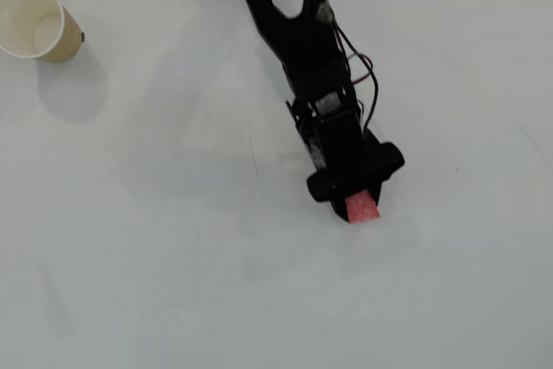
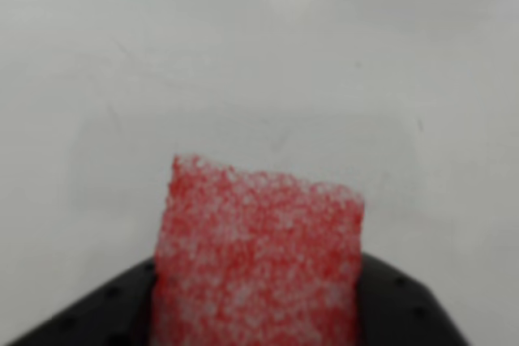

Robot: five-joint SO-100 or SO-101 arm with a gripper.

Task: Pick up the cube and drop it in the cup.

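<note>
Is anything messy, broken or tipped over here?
No, nothing stands out. The cup stands upright on the table, far to the left in the overhead view. The cube pokes out of the gripper, whole in both views. Nothing spilled.

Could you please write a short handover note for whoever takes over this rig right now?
Gripper: appears shut on the small red speckled cube, which sits between the black fingers in the wrist view.
Cup: the cream paper cup stands upright and empty at the overhead view's upper left, far from the arm.
Done: cube apparently grasped; whether it is off the white table is unclear.
Left: carry the cube over the cup and release.
</note>
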